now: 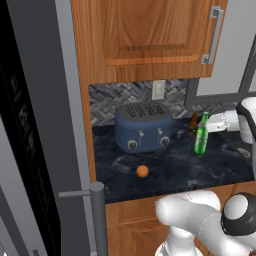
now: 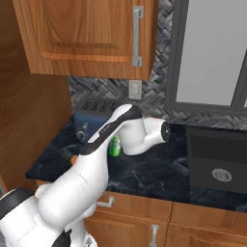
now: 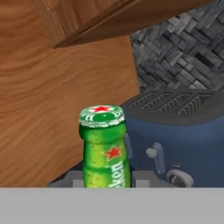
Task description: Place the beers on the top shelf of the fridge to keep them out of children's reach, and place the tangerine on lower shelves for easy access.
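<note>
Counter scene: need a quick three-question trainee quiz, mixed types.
1. True or false: the gripper is shut on the green bottle.
2. Which lies nearest the counter's front edge? A) toaster B) tangerine C) brown bottle
3. Fill in: the brown bottle stands just ____ the green one, toward the wall.

Key: 1 true; 2 B; 3 behind.

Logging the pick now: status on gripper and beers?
Gripper shut on green beer bottle, upright on counter. Brown beer bottle just behind it. Tangerine in front of toaster. Nothing blocking.
</note>
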